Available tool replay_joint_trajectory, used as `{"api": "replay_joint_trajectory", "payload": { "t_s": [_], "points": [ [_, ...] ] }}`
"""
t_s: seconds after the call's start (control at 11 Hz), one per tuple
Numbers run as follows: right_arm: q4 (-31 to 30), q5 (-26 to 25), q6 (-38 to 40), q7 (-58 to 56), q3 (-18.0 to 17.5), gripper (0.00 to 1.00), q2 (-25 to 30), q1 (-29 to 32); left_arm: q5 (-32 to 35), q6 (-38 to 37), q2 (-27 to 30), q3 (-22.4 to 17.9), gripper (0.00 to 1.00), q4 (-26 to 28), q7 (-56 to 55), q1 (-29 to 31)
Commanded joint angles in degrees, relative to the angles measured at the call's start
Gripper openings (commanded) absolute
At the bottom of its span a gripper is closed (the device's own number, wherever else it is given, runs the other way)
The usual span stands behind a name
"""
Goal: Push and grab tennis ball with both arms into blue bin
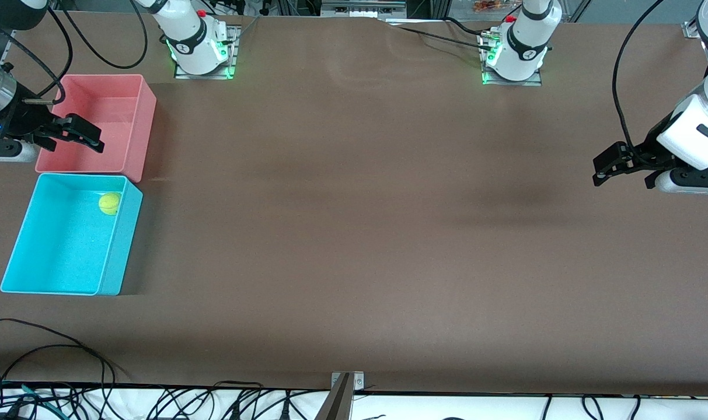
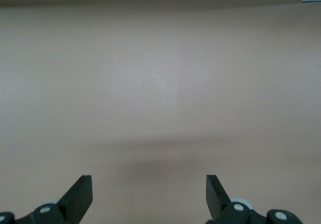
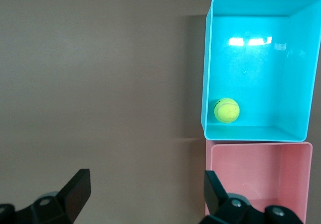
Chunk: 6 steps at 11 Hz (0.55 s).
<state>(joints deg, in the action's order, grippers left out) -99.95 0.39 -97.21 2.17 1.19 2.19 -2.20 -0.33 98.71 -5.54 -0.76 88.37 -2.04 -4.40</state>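
Note:
The yellow-green tennis ball (image 1: 109,203) lies inside the blue bin (image 1: 120,251), in the corner next to the pink bin. The right wrist view shows the tennis ball (image 3: 226,111) resting against a wall of the blue bin (image 3: 256,132). My right gripper (image 1: 88,137) hangs open and empty in the air over the pink bin's rim, at the right arm's end of the table. In its own wrist view, the right gripper (image 3: 148,184) holds nothing. My left gripper (image 1: 602,168) waits open over bare table at the left arm's end. In its own view, the left gripper (image 2: 149,189) is empty.
A pink bin (image 1: 146,116) stands touching the blue bin, farther from the front camera; it also appears in the right wrist view (image 3: 251,176). Both arm bases stand along the back edge. Cables and a metal bracket (image 1: 346,382) line the near table edge.

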Motion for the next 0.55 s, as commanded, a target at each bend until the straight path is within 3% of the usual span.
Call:
{"api": "replay_joint_trajectory", "payload": {
  "t_s": [0.0, 0.45],
  "points": [
    [4.0, 1.7, 3.7, 0.6, 0.7, 1.0, -1.1, -1.0, 1.2, -1.3, -1.6, 0.2, 1.0, -1.9, -1.0, 0.0],
    [4.4, 2.8, 4.0, 0.5, 1.5, 1.0, -0.9, -0.3, 1.1, -1.8, -1.5, 0.7, 1.0, -2.1, -1.1, -0.5]
  ]
}}
